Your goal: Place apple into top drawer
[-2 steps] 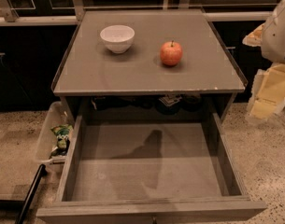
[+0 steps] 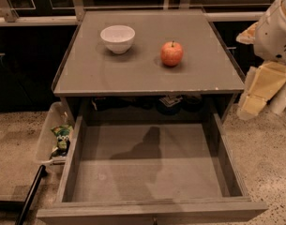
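While the end effector [image 2: 257, 90] hangs right of the surface [image 2: 133, 76], gripper open, glancing contact could roll the apple [image 2: 171, 54] away.

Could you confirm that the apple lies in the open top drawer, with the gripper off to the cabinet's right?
Not quite: the camera view shows the apple on the cabinet top, right of the white bowl. The top drawer is open, and the gripper is off to the cabinet's right.
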Motion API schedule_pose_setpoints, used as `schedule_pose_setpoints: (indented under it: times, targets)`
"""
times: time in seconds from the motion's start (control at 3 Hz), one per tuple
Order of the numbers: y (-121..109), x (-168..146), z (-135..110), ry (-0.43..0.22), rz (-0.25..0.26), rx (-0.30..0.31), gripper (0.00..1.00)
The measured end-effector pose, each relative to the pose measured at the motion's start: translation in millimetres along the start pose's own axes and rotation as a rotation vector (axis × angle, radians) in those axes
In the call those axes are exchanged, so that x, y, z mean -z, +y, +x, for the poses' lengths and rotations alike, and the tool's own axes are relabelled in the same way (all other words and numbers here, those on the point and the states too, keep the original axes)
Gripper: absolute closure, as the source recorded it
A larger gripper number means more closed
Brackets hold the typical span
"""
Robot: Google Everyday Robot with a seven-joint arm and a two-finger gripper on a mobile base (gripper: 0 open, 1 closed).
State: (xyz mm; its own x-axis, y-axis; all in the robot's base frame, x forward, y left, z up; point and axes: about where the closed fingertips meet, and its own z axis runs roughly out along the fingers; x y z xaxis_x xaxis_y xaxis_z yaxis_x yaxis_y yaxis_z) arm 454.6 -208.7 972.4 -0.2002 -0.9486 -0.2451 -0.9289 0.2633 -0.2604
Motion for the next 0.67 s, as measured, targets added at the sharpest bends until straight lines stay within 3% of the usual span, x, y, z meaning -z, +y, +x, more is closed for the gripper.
schedule_pose_setpoints:
  times: [0.67]
  targets:
    - [-77.4,-51.0,-38.0,-0.215,0.096,0.042,0.0]
